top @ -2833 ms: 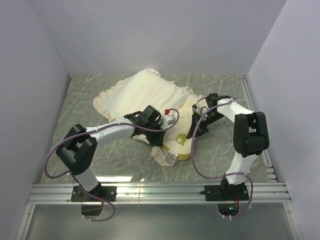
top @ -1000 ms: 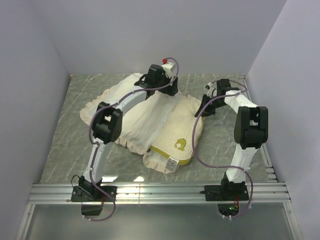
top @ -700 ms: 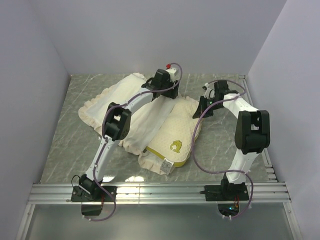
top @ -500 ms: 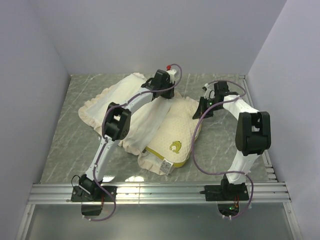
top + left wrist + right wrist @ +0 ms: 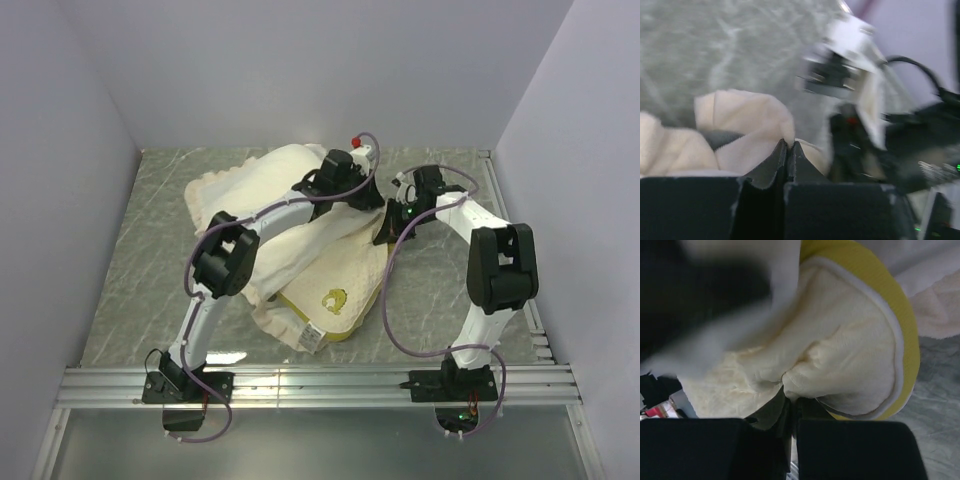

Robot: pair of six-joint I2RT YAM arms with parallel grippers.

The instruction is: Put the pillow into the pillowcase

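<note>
My left gripper is closed tight. Its tips pinch a cream fold of the pillowcase, and a bit of dark grey shows just beside that fold. The view is blurred. My right gripper is closed too, nipping a pucker in the dimpled cream face of the pillow, near its yellow edge band.

From above, both grippers sit close together over the far middle of the table, the left one just beyond the right. The pillow lies slanted toward the near side. Its near end is bare and shows the round mark and a small label. Its far end is under bunched cloth. The pillowcase is heaped to the left and far side, draped over the pillow's left edge, and my left arm reaches across it.
</note>
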